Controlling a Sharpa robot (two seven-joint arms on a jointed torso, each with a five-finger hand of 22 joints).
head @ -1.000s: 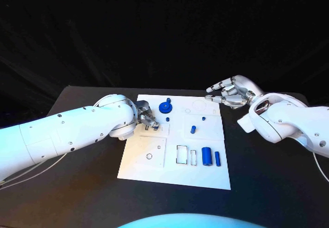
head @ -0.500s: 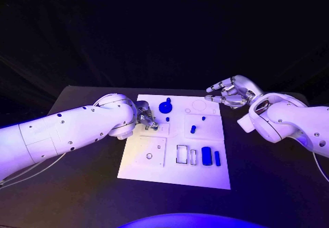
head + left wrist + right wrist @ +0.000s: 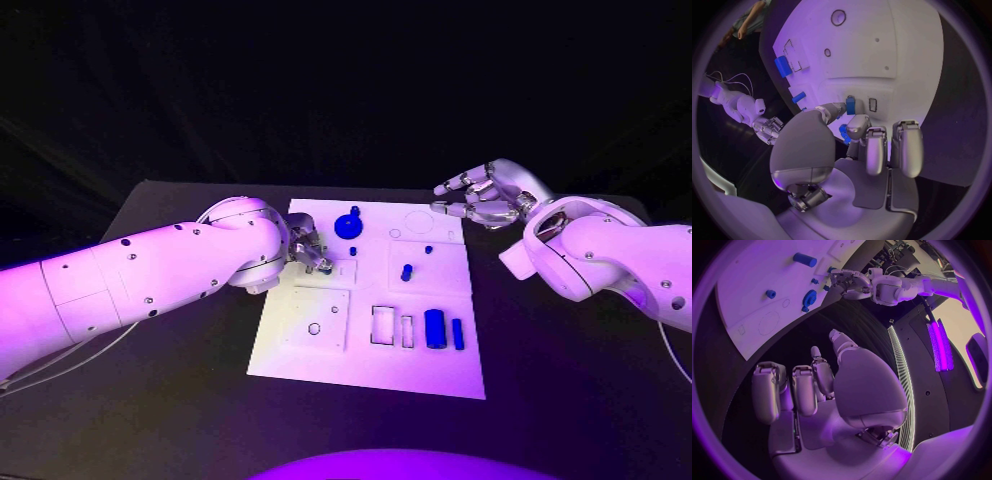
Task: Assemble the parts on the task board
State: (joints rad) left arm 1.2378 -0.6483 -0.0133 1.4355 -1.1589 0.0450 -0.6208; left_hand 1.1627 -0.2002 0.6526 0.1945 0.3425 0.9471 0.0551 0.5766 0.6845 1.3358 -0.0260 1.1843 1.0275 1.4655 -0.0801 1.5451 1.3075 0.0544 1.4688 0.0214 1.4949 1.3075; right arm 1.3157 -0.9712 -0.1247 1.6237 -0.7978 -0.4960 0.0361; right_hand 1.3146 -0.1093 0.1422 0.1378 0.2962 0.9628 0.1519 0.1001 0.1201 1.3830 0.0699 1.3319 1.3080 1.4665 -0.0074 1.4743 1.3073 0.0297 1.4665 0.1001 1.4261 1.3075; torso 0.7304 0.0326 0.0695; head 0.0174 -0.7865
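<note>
The white task board (image 3: 325, 345) lies in the middle of the table. My left hand (image 3: 307, 250) sits at its left edge with fingers curled down and tips above the board by a small slot (image 3: 872, 104). A short blue peg (image 3: 352, 250) is held between those fingertips and the thumb. A blue keyhole-shaped part (image 3: 348, 224) lies further back. My right hand (image 3: 480, 198) hovers off the far right corner, fingers apart and holding nothing. A blue cylinder (image 3: 434, 328) and a thin blue bar (image 3: 459, 333) lie at the near right.
Two more small blue pieces (image 3: 407, 270) (image 3: 428, 249) sit mid-board. Empty rectangular slots (image 3: 384, 325) lie left of the cylinder, and a square recess with a round hole (image 3: 315, 328) is at the near left. The black table (image 3: 173, 400) surrounds the board.
</note>
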